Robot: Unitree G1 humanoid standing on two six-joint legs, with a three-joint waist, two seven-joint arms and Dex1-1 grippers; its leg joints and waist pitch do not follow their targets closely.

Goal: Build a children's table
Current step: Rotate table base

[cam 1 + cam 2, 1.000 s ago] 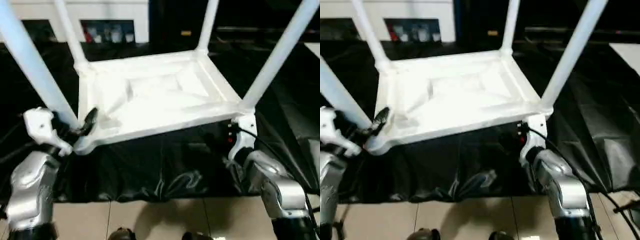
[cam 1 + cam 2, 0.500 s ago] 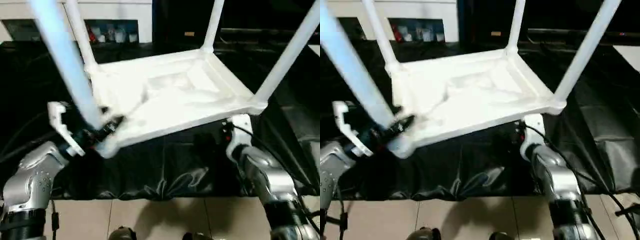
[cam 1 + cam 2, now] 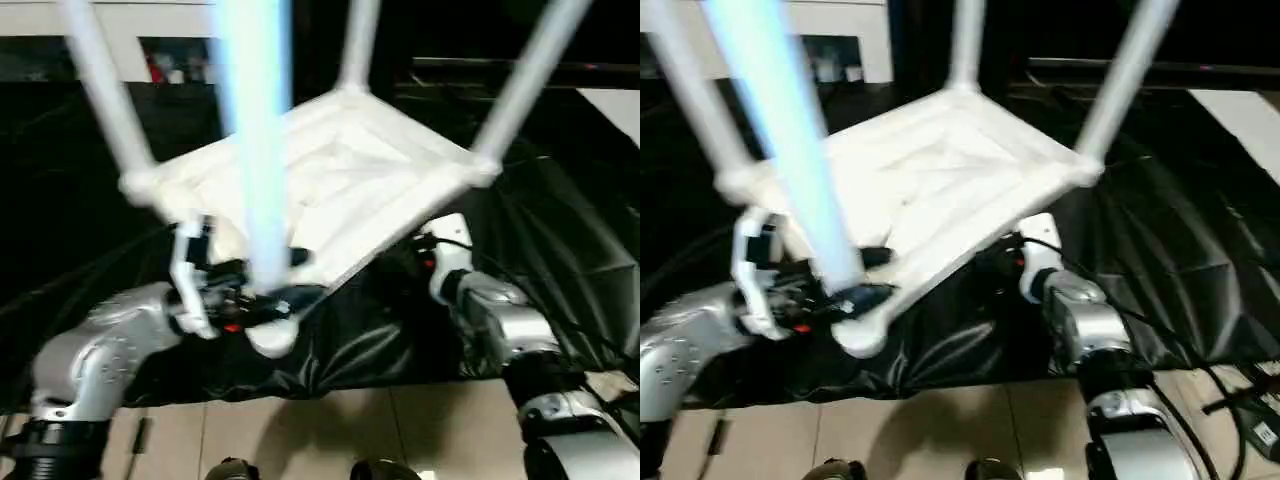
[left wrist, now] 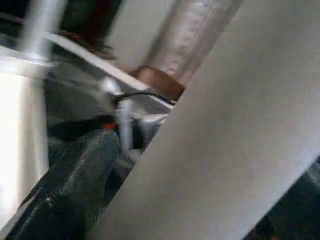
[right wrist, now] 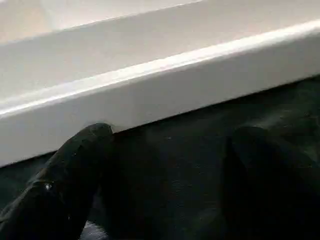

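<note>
Dim black surroundings; the white table [image 3: 330, 170] glares overexposed, its nearest leg [image 3: 255, 140] smeared by blur.

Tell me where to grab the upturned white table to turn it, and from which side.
Best guess: take the nearest leg low down by its corner socket, from the robot's near side. That leg is a straight, thin post rising from the corner socket that fingers can straddle. The legs stand upward, round and tapered, so they would likely slip and lever the table over.
</note>
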